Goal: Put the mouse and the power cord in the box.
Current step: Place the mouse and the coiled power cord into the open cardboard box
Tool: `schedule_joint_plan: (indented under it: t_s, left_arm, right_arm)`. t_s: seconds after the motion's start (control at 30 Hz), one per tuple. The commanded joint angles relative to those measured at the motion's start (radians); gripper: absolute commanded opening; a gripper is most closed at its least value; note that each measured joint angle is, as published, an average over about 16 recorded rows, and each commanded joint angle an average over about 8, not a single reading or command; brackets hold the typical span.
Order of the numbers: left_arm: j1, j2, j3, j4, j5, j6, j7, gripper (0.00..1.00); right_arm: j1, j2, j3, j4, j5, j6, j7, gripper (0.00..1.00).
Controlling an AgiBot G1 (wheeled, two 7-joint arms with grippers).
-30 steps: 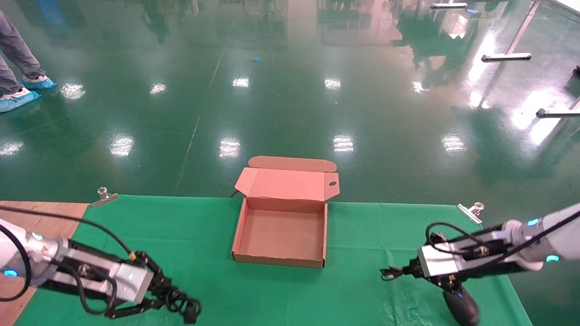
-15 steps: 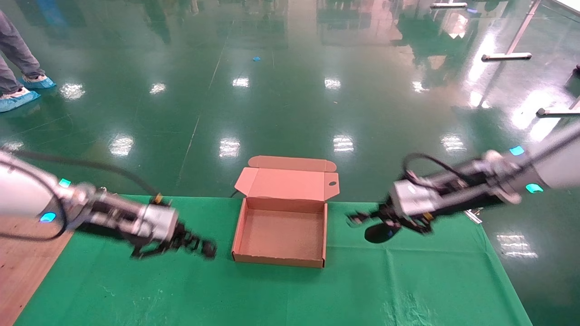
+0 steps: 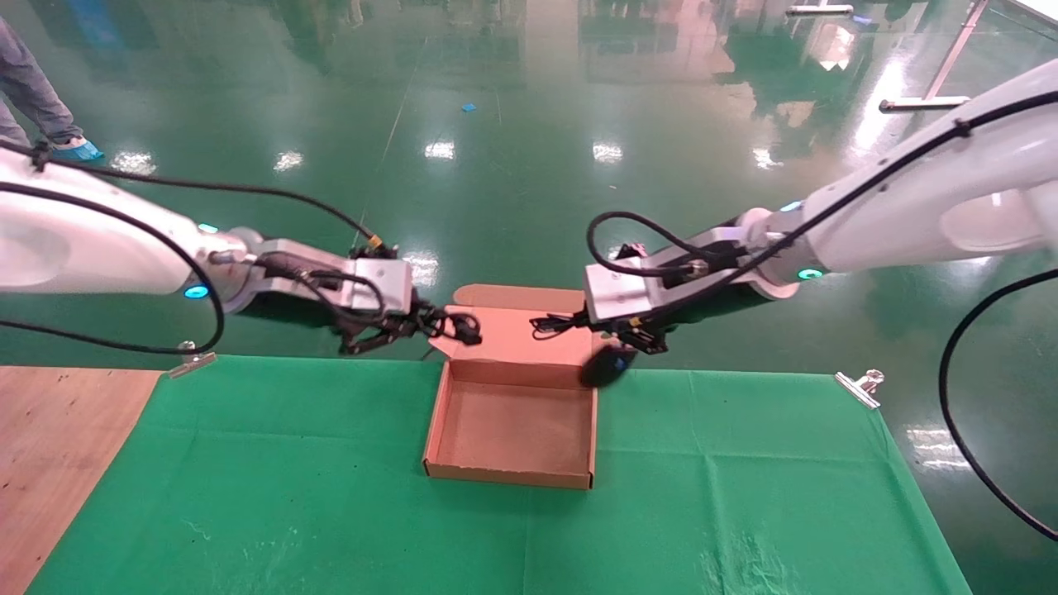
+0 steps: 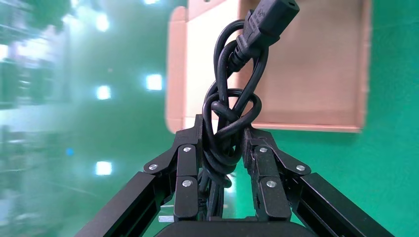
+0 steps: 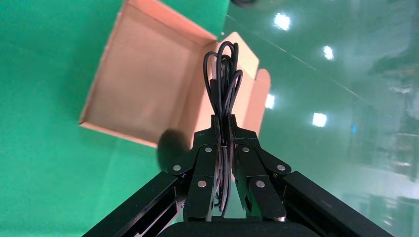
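The box (image 3: 512, 430) lies open on the green cloth, its lid (image 3: 521, 335) standing up at the back. My left gripper (image 3: 430, 324) is shut on the power cord (image 3: 463, 326), held in the air by the box's back left corner. The left wrist view has the knotted power cord (image 4: 232, 98) between the fingers (image 4: 188, 148) and its plug (image 4: 269, 19) over the box (image 4: 306, 74). My right gripper (image 3: 570, 322) is shut on the mouse's thin cable (image 5: 223, 74). The mouse (image 3: 606, 366) dangles over the box's back right corner.
The green cloth (image 3: 331, 512) covers the table, held by metal clips at the back left (image 3: 192, 359) and back right (image 3: 860, 387). Bare wood (image 3: 50, 430) lies at the table's left. A person's blue-covered foot (image 3: 74, 150) is on the floor far left.
Both arms rose from the table's front corners and swung inward and back to the box's rear corners, the left carrying the power cord, the right carrying the mouse by its cable.
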Motion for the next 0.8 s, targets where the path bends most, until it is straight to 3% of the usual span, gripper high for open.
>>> schedule_joint_plan:
  t_s: [0.03, 0.37, 0.6, 0.8]
  left_arm:
    - [-0.001, 0.011, -0.003, -0.005, -0.004, -0.021, 0.003, 0.0]
    - [0.09, 0.044, -0.038, -0.066, -0.059, -0.131, 0.099, 0.0]
    - [0.286, 0.057, -0.134, -0.179, -0.216, -0.285, 0.248, 0.0]
    - [0.454, 0.068, -0.148, -0.291, -0.305, -0.4, 0.324, 0.0]
  right_arm:
    - [0.002, -0.019, -0.001, -0.013, -0.002, 0.021, 0.0, 0.0]
    - [-0.001, -0.018, -0.006, -0.047, 0.021, 0.042, -0.037, 0.0]
    - [0.006, 0.032, 0.003, -0.096, 0.042, -0.002, -0.081, 0.0]
    - [0.007, 0.088, 0.012, -0.126, 0.056, -0.041, -0.119, 0.0]
